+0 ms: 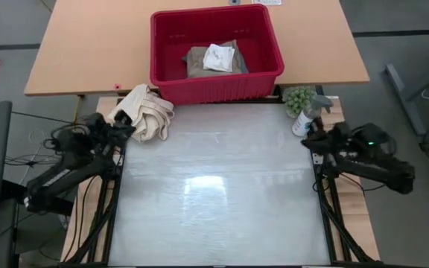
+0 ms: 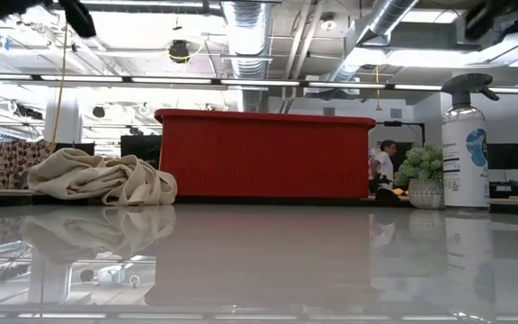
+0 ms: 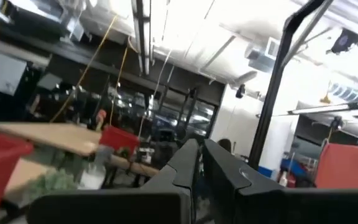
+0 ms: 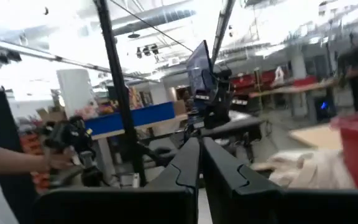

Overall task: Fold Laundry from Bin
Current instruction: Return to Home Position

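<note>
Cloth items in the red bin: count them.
2: a tan folded garment on the red bin floor, a small white cloth lying on it. More may hide underneath.

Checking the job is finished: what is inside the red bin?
Inside the red bin lies a folded brown garment with a small white cloth on top. Anything beneath the brown garment is covered and cannot be seen.

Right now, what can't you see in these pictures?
Low view: the bin's red wall hides everything inside.
High view: the small white cloth and tan clothes cover whatever lies beneath them.
High view: the left gripper and right gripper, at the table's sides, are too small to show their fingers; wrist views show both shut.
Low view: the spray bottle's label is too small to read.
</note>
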